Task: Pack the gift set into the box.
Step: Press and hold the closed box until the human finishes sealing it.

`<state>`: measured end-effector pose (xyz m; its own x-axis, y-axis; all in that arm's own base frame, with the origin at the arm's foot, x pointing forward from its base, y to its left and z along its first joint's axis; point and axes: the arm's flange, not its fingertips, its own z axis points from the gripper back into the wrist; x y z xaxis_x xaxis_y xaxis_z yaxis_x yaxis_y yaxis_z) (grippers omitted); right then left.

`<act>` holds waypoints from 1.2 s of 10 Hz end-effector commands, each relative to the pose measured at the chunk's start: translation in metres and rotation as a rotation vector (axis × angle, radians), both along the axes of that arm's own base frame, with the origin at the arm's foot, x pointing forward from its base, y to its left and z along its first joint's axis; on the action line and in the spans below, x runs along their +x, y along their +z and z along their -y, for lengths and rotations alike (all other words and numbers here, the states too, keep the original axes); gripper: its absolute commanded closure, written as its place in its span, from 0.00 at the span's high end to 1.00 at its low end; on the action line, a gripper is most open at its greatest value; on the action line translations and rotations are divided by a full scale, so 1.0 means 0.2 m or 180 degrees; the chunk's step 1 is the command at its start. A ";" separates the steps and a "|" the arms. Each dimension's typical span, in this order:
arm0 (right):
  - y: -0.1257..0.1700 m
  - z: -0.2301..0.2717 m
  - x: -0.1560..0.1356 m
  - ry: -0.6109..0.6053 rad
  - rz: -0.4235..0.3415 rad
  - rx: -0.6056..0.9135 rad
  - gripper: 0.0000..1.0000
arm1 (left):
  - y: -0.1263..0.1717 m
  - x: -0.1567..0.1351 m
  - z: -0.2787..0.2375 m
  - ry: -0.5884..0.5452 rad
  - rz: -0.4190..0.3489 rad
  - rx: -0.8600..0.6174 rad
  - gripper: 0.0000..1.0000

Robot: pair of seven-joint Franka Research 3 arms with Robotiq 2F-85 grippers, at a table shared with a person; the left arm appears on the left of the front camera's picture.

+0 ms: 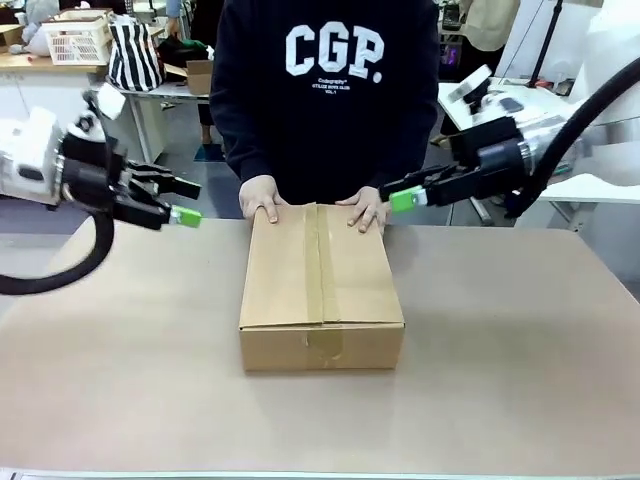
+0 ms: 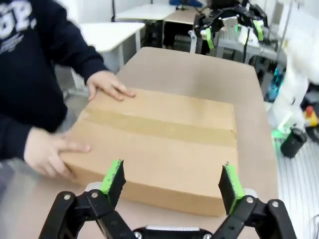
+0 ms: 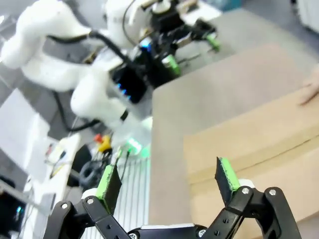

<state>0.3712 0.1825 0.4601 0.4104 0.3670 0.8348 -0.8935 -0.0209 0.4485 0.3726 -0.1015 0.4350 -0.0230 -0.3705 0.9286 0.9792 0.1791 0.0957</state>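
Green pads stand wide apart on both grippers, nothing between them. Left gripper (image 1: 185, 200) hovers off the left far corner of the large plain brown corrugated cardboard box (image 1: 320, 285); right gripper (image 1: 405, 195) hovers just off its right far corner, above the table.

Box sits mid-table on the tan tabletop (image 1: 520, 360), flaps down, a brown tape strip (image 1: 322, 262) running along the top seam. Person's two hands (image 1: 263, 199) rest on the far edge, steadying it.

Gift set: not visible in any view; you cannot tell whether it is inside.

Handling, as judged: corrugated board is stiff at edges and corners, springy mid-panel, and fairly slick. Too wide for a single jaw span. Press from opposite side walls, low, or pinch a flap edge.
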 end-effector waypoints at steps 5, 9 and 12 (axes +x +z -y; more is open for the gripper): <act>-0.02 -0.06 0.08 0.0335 0.0384 -0.0575 1.00 | 0.00 0.02 -0.07 0.0139 -0.0254 -0.0031 1.00; -0.29 -0.11 0.27 0.1000 0.1154 -0.0505 1.00 | -0.25 0.10 0.24 0.0374 0.0387 -0.0245 1.00; -0.45 -0.13 0.37 0.0598 0.1157 -0.0353 1.00 | -0.50 0.08 0.48 -0.0058 0.0501 0.0020 1.00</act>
